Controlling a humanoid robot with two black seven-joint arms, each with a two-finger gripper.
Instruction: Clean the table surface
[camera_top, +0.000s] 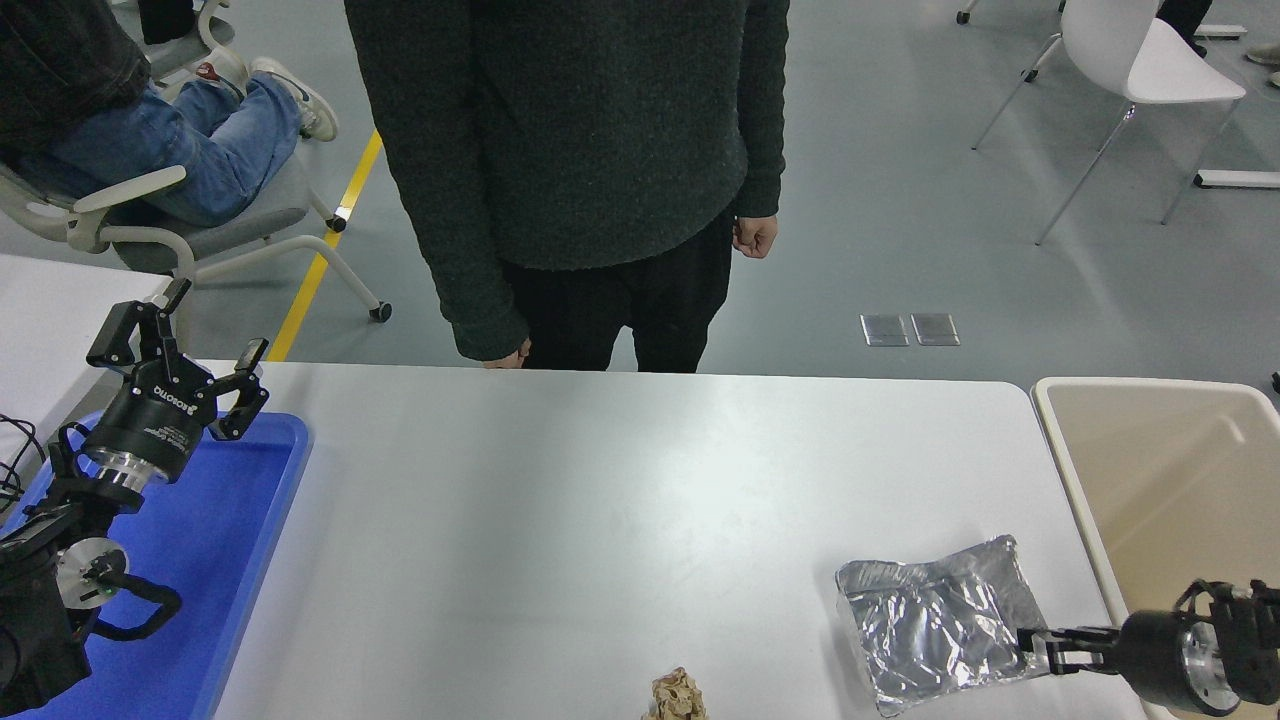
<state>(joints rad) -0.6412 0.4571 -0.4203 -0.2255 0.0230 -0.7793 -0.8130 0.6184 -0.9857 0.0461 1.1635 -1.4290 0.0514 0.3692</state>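
White table surface (620, 500) — right end effector (1040, 648) clenched on foil bag (935, 620), beige bin (1070, 470) beside.

White matte table surface (600, 500), level, rounded corners

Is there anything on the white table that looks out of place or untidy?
Yes. A crumpled silver foil bag is held just above the table surface at the near right, beside the beige bin, with the right gripper at its edge. A small crumpled brown wad sits at the near edge. Both look like litter.
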